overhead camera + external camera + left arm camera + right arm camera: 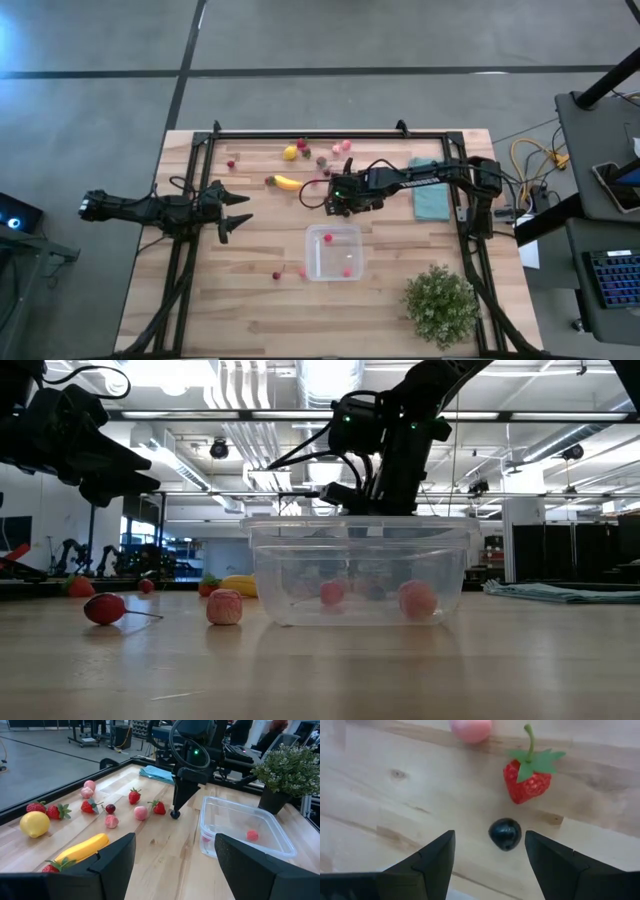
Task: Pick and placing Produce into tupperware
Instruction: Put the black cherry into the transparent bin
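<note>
Pale wooden planks make up the table (250, 300), framed by dark rails, with a bushy potted plant (440, 307) at one corner and a folded teal cloth (431, 197) near the right arm. Just beside the table's middle sits the clear tupperware (333, 251), holding a few small pink and red pieces. The right gripper (489, 852) points straight down beyond the container, its fingers spread wide on either side of a small dark berry (505, 833) lying on the wood — not closed on it. A strawberry (528, 778) lies just beside that berry. Farther off lie a banana (287, 182), a lemon (290, 153) and scattered red and pink fruits. The left gripper (237, 208) hangs well apart, above the table's left side — fingers wide, holding nothing.
</note>
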`<state>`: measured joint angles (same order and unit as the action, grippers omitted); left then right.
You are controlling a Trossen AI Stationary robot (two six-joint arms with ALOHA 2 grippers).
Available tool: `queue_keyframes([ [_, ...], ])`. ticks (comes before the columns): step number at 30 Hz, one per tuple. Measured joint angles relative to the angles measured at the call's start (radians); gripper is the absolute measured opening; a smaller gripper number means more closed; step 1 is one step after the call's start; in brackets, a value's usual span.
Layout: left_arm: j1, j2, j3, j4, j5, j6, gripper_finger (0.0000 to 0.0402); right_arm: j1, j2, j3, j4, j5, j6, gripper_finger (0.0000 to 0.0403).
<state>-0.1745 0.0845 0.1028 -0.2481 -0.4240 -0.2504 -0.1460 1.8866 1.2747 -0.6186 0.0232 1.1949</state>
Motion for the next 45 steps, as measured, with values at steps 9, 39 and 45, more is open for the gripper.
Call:
queue_keyframes([
  [9, 0.0, -0.01, 0.0, 0.005, -0.003, -0.005, 0.0258, -0.001, 0.0, 0.0, -0.001, 0.006, 0.01, 0.0232],
  [39, 0.0, -0.034, 0.0, -0.001, -0.027, -0.004, 0.0258, -0.001, 0.001, -0.041, -0.005, 0.041, 0.082, 0.0228],
  [45, 0.0, -0.033, 0.0, -0.001, -0.026, -0.004, 0.0258, 0.002, 0.016, -0.05, 0.012, 0.033, 0.035, 0.0228],
])
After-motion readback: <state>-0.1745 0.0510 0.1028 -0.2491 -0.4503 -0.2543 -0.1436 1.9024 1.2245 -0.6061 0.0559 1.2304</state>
